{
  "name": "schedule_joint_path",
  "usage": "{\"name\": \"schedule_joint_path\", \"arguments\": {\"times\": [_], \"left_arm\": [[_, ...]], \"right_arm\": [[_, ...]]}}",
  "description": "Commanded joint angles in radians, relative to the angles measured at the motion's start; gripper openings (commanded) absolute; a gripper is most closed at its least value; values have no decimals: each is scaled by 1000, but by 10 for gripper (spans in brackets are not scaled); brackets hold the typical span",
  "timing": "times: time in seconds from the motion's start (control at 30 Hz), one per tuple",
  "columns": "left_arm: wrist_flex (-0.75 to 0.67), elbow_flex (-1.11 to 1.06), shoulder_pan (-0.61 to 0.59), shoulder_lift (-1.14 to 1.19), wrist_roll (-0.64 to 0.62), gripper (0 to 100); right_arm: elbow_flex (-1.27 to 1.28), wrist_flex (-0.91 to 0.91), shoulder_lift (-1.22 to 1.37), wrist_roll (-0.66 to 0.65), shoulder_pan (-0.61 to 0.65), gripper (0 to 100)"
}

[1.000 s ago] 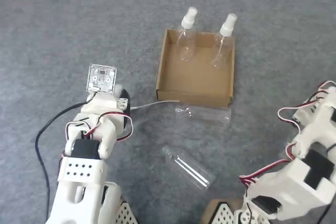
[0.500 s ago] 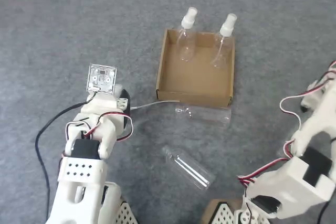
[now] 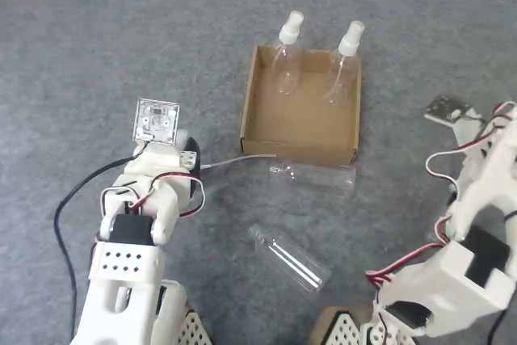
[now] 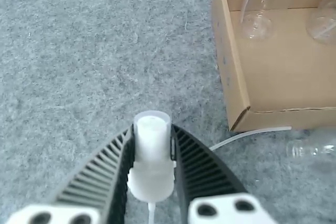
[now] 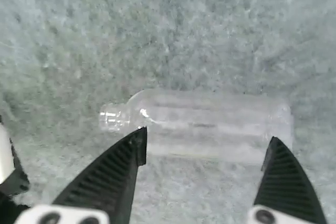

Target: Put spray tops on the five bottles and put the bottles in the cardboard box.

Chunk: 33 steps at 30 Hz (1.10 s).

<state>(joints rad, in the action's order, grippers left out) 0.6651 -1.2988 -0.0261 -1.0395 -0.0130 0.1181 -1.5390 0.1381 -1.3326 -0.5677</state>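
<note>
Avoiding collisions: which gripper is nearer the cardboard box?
Left. The left gripper, holding a spray top, sits beside the cardboard box; the right gripper hangs over a capless bottle, farther off.

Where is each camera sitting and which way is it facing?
High view: fixed above, looking down on the cardboard box, left arm and right arm.
Left wrist view: on the left arm, facing the cardboard box past the left gripper, shut on a spray top.
Right wrist view: on the right arm, looking down past the open right gripper at a lying bottle.
High and left wrist views share the cardboard box.
</note>
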Motion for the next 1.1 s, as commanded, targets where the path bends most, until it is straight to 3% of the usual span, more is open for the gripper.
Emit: {"name": "schedule_joint_path", "arguments": {"times": [0.0,0.3,0.67,0.73,0.93,1.07], "left_arm": [[-25,4,-6,-31,8,11],[-25,4,-6,-31,8,11],[-25,4,-6,-31,8,11],[-25,4,-6,-31,8,11],[-25,4,-6,-31,8,11],[-25,4,-6,-31,8,11]], "right_arm": [[52,93,-12,-23,-36,303],[138,174,-10,-9,-45,303],[-43,97,-16,333,-58,302],[-112,30,-16,376,-61,263],[-192,-73,-16,414,-101,9],[-189,-51,-21,413,-163,8]]}}
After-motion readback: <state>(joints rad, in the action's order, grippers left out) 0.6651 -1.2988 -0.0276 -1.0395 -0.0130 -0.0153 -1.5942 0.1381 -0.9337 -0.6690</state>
